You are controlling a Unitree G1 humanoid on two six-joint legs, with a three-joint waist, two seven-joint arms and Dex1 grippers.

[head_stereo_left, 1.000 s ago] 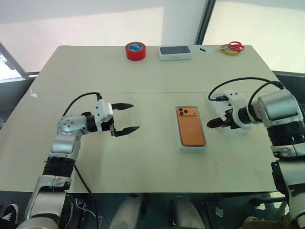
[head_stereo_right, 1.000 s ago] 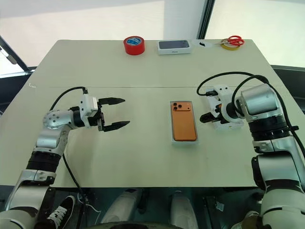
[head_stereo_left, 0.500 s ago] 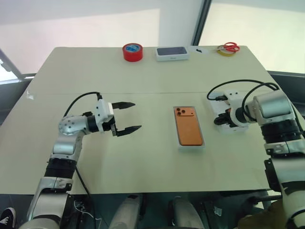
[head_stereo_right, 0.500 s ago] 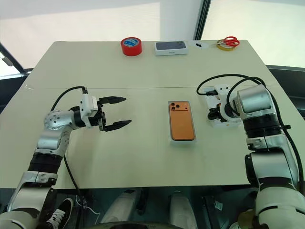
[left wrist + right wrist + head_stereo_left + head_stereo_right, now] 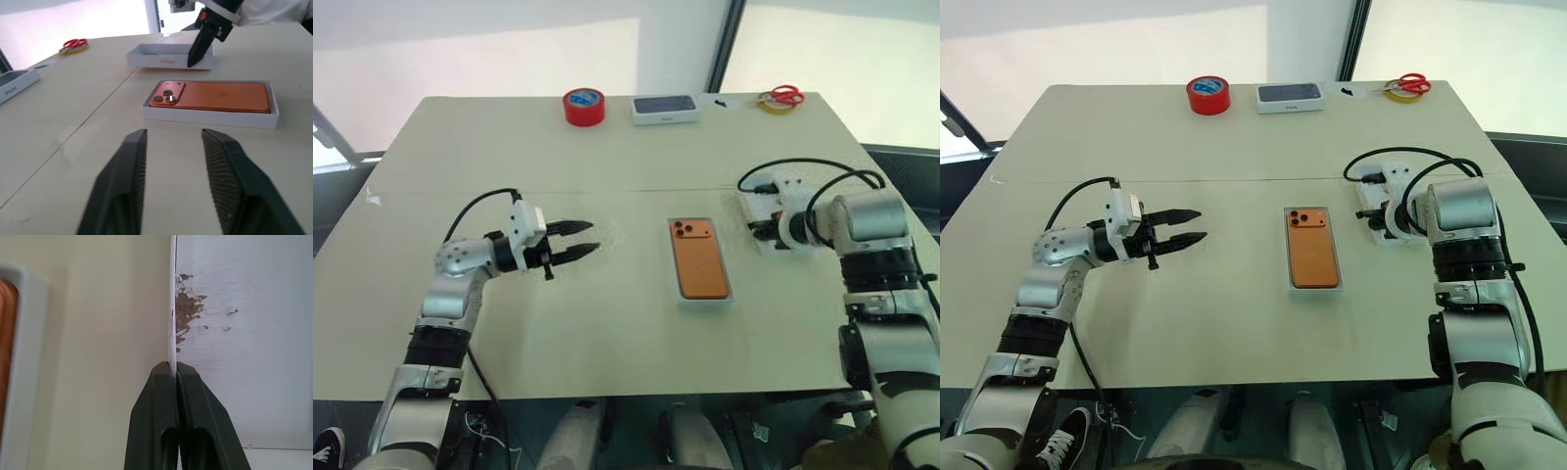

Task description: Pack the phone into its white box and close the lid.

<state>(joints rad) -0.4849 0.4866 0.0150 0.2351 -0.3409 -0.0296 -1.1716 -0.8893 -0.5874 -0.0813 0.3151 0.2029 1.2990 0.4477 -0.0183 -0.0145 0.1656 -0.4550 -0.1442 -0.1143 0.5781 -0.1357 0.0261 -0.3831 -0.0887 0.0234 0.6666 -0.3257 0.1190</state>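
We see the phone (image 5: 699, 258) lying camera side up inside the white box (image 5: 210, 117) in the middle of the table (image 5: 607, 147). Just to its right sits the lid (image 5: 168, 55), open side up. The right gripper (image 5: 174, 377) is clamped on the lid's left wall, its arm covering most of the lid from above. The left gripper (image 5: 579, 240) hovers well to the left, fingers slightly apart, holding nothing. Another box (image 5: 665, 107), tape (image 5: 583, 105) and scissors (image 5: 786, 95) sit at the far edge.

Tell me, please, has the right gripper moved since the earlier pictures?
Yes. The right gripper has drawn away from the phone, toward the table's far side, and pinches the lid.
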